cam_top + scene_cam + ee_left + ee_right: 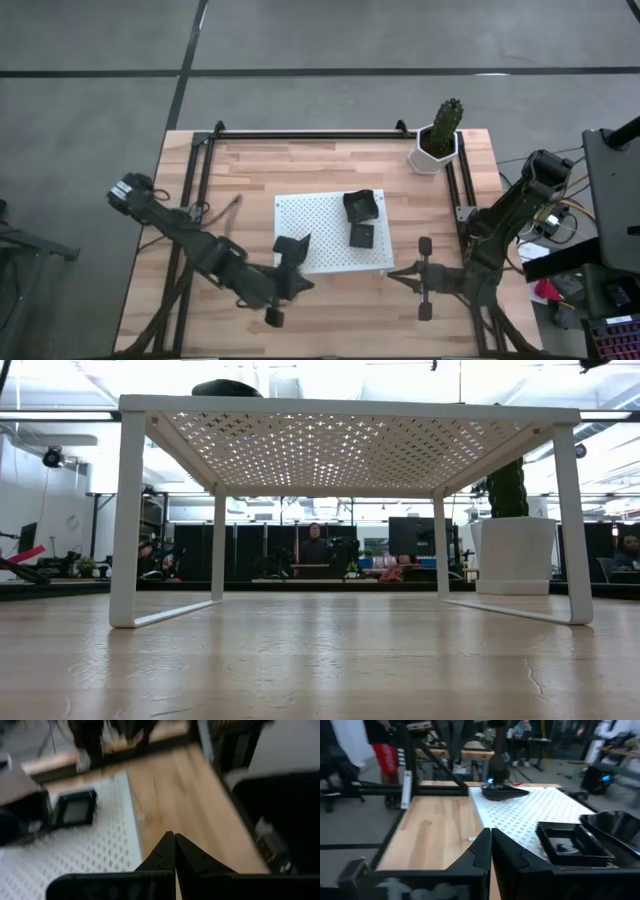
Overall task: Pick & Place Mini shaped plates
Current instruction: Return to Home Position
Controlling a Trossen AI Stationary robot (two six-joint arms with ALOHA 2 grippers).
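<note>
Both arms are seen low at the near side of the table (250, 170); the left gripper (174, 840) is pressed fully closed with nothing in it, and the right gripper (490, 834) is likewise closed and empty, the two pointed toward each other; the drop-shaped plates (502, 792) are found stacked at the near-left corner of the white perforated shelf (320, 215), the square plates (361, 206) toward its right side; the danger is judged to lie with the left gripper, near that stack, since a careless swing could clip the shelf edge and the stack could be knocked off; a clash between the two grippers is also to be feared; no brand, label or writing can be read.
</note>
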